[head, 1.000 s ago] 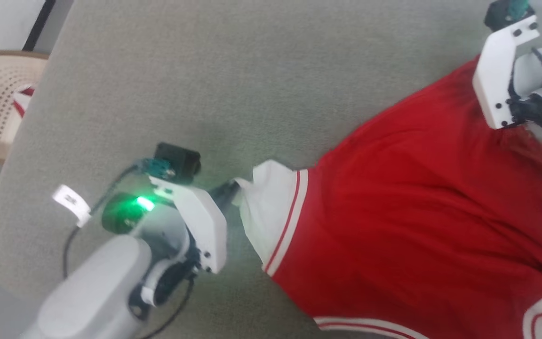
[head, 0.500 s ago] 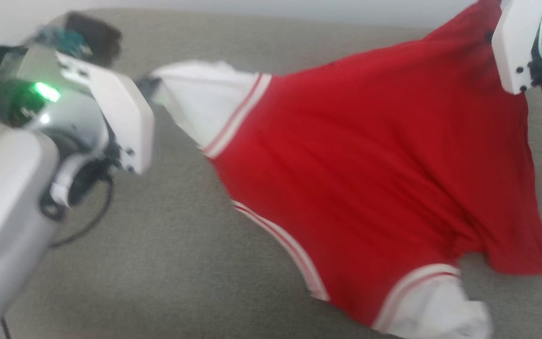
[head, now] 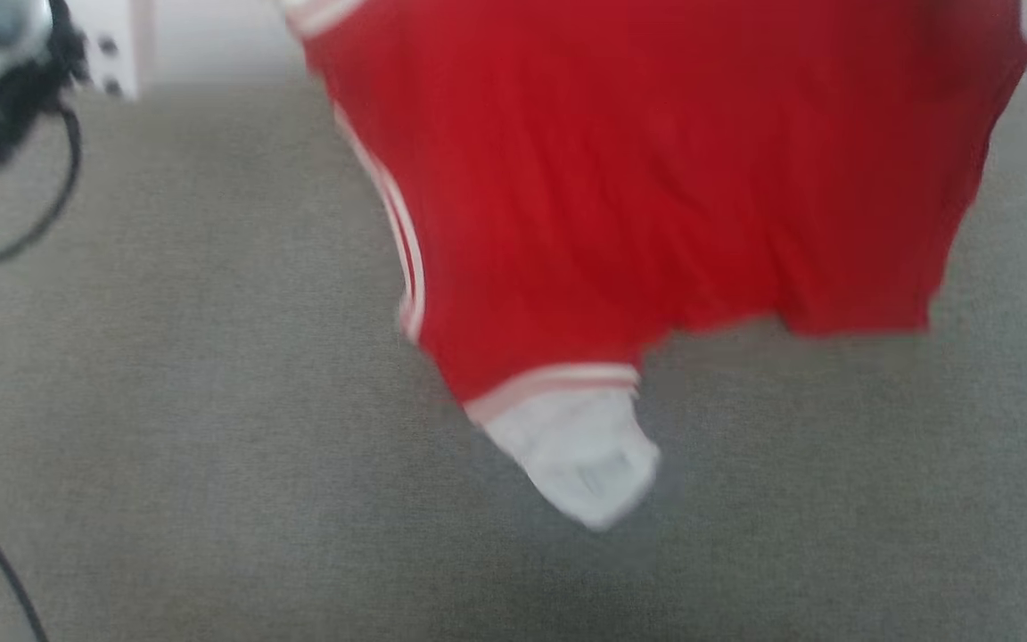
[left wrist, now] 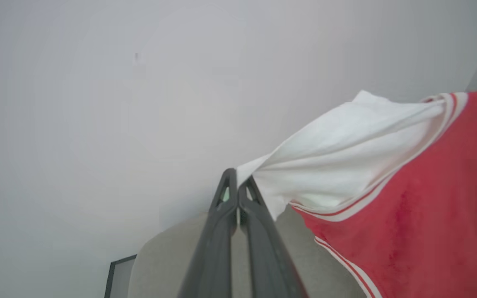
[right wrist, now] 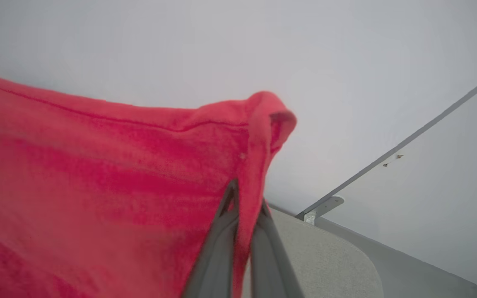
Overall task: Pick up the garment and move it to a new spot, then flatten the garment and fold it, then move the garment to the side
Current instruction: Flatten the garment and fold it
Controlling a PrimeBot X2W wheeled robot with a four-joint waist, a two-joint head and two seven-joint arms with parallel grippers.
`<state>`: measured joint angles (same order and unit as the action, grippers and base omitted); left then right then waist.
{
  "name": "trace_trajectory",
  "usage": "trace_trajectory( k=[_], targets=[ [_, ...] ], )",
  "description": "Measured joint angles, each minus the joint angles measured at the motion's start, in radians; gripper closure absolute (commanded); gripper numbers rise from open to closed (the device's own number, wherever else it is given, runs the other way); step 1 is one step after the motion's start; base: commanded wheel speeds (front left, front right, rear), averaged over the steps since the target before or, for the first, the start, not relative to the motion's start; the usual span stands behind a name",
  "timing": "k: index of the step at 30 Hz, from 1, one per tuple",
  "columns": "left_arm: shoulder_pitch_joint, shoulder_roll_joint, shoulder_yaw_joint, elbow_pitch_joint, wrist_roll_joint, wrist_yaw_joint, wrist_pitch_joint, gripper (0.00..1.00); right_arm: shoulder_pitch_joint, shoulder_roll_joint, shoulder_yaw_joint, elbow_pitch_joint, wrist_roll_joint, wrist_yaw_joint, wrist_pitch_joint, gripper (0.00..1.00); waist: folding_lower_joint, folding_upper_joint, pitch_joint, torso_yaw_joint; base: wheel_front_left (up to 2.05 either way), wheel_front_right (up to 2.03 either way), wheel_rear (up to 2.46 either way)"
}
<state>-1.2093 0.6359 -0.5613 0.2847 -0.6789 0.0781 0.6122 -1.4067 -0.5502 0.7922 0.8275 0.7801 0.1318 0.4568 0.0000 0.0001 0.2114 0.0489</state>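
The garment (head: 656, 178), a red jersey with white sleeve ends and red-white stripe trim, hangs in the air above the grey table (head: 210, 446). One white sleeve end (head: 580, 455) dangles at its lowest point. In the left wrist view my left gripper (left wrist: 237, 182) is shut on the tip of the other white sleeve end (left wrist: 346, 157). In the right wrist view my right gripper (right wrist: 244, 196) is shut on a red hem corner of the garment (right wrist: 97, 178). The lettering on the front is hidden.
Part of my left wrist with its black cable (head: 23, 107) shows at the head view's upper left. A pale wall (left wrist: 97, 103) stands behind the table. A grey rail with a bracket (right wrist: 321, 207) runs along the wall at the right.
Both grippers have lifted the garment off the table, so it now hangs freely. The head camera has also shifted, and the grippers have gone past the top of its view.
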Motion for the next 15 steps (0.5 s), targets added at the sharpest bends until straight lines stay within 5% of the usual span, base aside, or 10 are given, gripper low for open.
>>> trace_trajectory(
  k=[10, 15],
  targets=[
    [-0.266, -0.102, -0.005, 0.223, 0.126, -0.006, -0.224, 1.00, -0.134, 0.114, -0.116, 0.216, -0.189, 0.000, -0.239, 1.00, 0.0000, 0.0000, 0.090, -0.024, 0.00, 0.00, 0.00],
    [-0.427, -0.146, -0.010, 0.325, 0.206, 0.014, -0.378, 1.00, -0.244, 0.156, -0.204, 0.350, -0.299, 0.000, -0.446, 1.00, 0.0000, 0.0000, 0.165, -0.034, 0.00, 0.00, 0.00]
  ],
)
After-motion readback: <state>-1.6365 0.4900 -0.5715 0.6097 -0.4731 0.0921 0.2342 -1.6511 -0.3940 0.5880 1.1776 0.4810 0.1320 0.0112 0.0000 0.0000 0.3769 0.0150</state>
